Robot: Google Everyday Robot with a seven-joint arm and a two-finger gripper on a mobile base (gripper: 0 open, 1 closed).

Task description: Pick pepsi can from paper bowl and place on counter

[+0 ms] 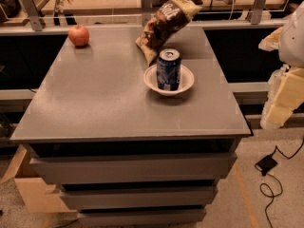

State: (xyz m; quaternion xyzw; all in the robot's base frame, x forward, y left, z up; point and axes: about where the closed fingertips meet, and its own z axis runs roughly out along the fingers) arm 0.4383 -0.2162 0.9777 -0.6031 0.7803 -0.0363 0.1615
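Note:
The dark blue pepsi can (168,69) stands upright in the off-white paper bowl (186,84), right of the middle of the grey counter (95,99). My gripper (281,99) shows as pale cream parts at the right edge of the view. It hangs off the counter's right side, clear of the can and the bowl, and holds nothing that I can see.
A brown chip bag (164,23) leans just behind the bowl. A red apple (79,35) sits at the counter's back left corner. A wooden bench with metal posts (28,8) runs behind. Drawers (133,167) face front. Cables (268,175) lie on the floor to the right.

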